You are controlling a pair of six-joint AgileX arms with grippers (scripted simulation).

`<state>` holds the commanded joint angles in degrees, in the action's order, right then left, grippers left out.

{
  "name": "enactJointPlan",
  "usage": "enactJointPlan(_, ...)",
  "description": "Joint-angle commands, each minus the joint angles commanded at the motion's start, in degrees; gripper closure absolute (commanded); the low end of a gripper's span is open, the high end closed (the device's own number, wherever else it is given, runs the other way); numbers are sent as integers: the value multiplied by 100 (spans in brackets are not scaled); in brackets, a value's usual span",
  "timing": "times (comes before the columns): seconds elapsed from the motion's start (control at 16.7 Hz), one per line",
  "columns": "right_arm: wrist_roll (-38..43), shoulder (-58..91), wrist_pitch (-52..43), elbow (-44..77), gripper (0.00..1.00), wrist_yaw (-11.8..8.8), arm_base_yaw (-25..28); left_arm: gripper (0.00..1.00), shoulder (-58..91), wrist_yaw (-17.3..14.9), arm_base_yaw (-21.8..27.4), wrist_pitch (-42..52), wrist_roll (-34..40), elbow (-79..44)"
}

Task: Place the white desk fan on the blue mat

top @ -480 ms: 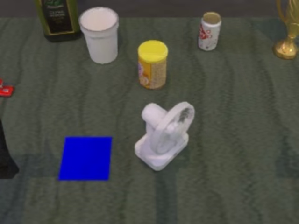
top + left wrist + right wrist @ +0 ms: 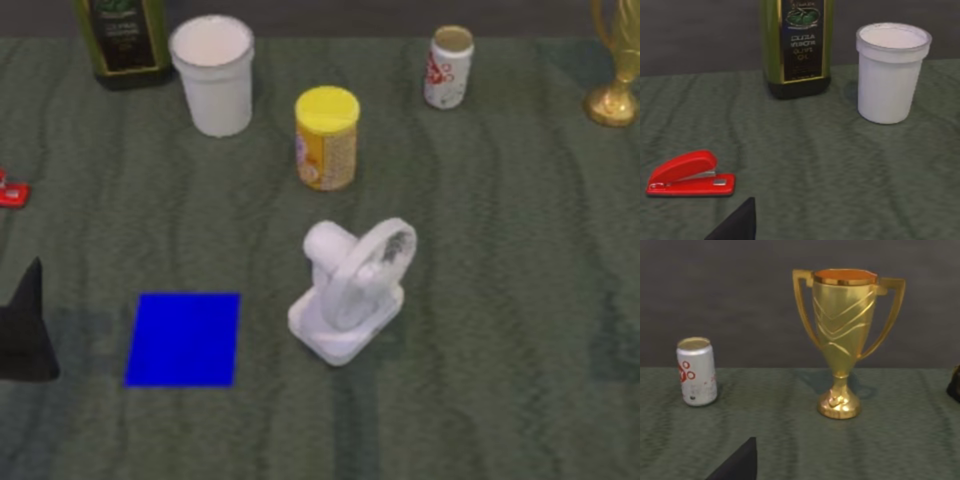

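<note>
The white desk fan stands upright near the middle of the table, its round grilled head facing the front right. The blue mat lies flat to the fan's left, apart from it and with nothing on it. My left gripper shows as a dark shape at the table's left edge, left of the mat and well away from the fan. Only a dark tip of my left gripper shows in the left wrist view. My right gripper is out of the top view; just a dark tip shows in its wrist view.
Along the back stand a green oil bottle, a white cup, a yellow-lidded canister, a soda can and a gold trophy. A red stapler lies at the left edge.
My left gripper has come further into the top view from the left edge, toward the mat. The fan and the mat have not moved.
</note>
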<state>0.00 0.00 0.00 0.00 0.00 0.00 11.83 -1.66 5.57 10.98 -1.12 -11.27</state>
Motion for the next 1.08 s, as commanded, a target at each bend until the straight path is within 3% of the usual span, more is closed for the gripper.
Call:
enactJointPlan(0.54,0,0,0,0,0,0,0,0,4688,-226,1764,3883,-182,-4375)
enactJointPlan(1.08,0,0,0,0,0,0,0,0,9736,-82,3306,7346,-11,-9662)
